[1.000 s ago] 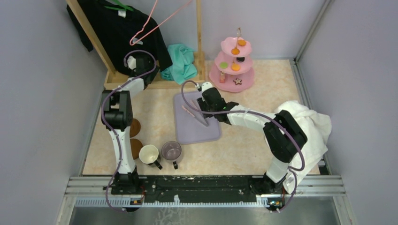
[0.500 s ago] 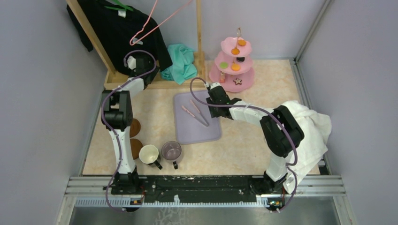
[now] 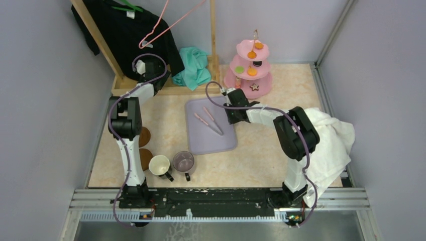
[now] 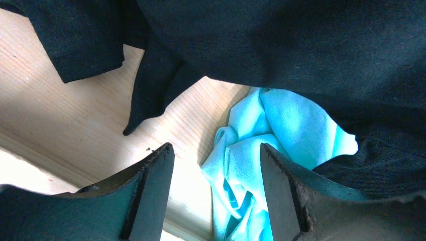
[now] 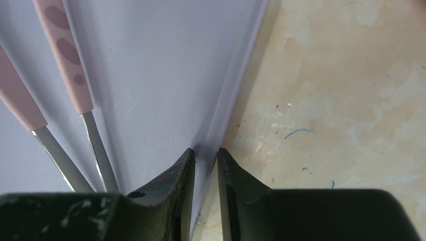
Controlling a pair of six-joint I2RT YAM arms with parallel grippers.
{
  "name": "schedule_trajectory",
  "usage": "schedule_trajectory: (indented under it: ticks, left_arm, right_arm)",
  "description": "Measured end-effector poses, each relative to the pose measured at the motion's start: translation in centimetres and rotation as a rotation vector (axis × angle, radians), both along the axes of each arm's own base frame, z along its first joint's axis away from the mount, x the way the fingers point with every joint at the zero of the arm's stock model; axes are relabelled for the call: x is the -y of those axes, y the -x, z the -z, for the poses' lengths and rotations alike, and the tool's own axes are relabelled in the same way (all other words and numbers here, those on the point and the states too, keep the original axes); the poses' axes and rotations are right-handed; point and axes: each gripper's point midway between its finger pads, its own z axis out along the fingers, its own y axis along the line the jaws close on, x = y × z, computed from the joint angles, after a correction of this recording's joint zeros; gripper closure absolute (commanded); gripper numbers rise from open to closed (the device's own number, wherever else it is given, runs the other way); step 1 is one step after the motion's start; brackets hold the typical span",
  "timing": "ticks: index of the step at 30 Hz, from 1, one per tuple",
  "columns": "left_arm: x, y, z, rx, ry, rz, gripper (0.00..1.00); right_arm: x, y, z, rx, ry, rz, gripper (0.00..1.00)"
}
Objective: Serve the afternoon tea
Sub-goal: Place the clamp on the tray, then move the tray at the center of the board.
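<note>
- We see the right end effector point(image 3: 232, 114) set on the right edge of a flat lavender plastic tray point(image 3: 211, 140) in the middle of the marbled beige desk point(image 3: 271, 150).
- In the right wrist view, its two dark fingers point(image 5: 180, 173) are clenched on the tray's raised rim. One finger is on the tray side and the other on the desk side.
- Two pink-handled metal utensils point(image 3: 210, 120) lie side by side and slanted on the tray, left of the grasped rim.
- The left end effector point(image 3: 147, 70) is at the far left, by the base of a pale wooden clothes rack point(image 3: 171, 90).
- In the left wrist view, its fingers point(image 4: 155, 186) stand apart, released, with nothing between them. Beyond them lie a crumpled teal cloth point(image 4: 261, 135) and a hanging black fabric garment point(image 4: 301, 45).
- The pink three-tier stand point(image 3: 265, 80) stands at the far side of the desk, just right of the rack and beyond the tray's far right corner.
- The stand carries small round orange sweets point(image 3: 252, 72), a round green sweet point(image 3: 239, 70) and a round black sweet point(image 3: 257, 64). A star-shaped cookie point(image 3: 254, 87) lies on the bottom tier.
- The cream ceramic mug point(image 3: 160, 164) and the greyish-purple see-through mug point(image 3: 183, 161) stand side by side near the near edge, close to the tray's near left corner.
- Two brown round coasters point(image 3: 144, 136) lie left of the mugs, partly hidden by the left arm. The nearer coaster is just beside the cream mug.
- A crumpled white towel point(image 3: 334, 140) lies at the right edge of the desk, beside the right arm.
</note>
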Motion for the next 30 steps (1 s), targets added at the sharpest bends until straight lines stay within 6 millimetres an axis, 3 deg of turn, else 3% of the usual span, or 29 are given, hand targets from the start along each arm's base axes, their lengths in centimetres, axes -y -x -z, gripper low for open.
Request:
schedule_trajectory:
  ticks: [10, 19, 30]
  left_arm:
    - [-0.3, 0.2, 0.0, 0.001, 0.000, -0.005, 0.31]
    - [-0.7, 0.5, -1.4, 0.020, 0.001, -0.010, 0.31]
    - [-1.1, 1.0, -1.6, 0.019, 0.002, -0.017, 0.31]
  right_arm:
    - [-1.0, -1.5, -0.1, 0.016, -0.012, -0.180, 0.92]
    - [-3.3, -3.6, -0.3, 0.084, -0.015, -0.338, 0.97]
    - [-10.4, -9.7, -0.9, 0.224, -0.011, -0.480, 1.00]
